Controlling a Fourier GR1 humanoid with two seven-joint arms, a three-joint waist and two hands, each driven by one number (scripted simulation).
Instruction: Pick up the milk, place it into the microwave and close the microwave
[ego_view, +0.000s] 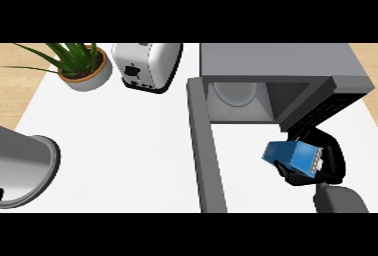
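Blue and boxy, with a pale striped end, the milk carton (291, 155) is sitting in the right hand (332, 157), whose black fingers are curling round it. It is hanging just in front of the grey microwave (280, 57) and over the white counter (118, 140). Carrying it into the cavity looks like the step in hand. Keeping the box level and clear of the flat door (201, 150), which is standing wide open alongside, should be helping. Inside, a pale round plate (236, 92) is waiting.
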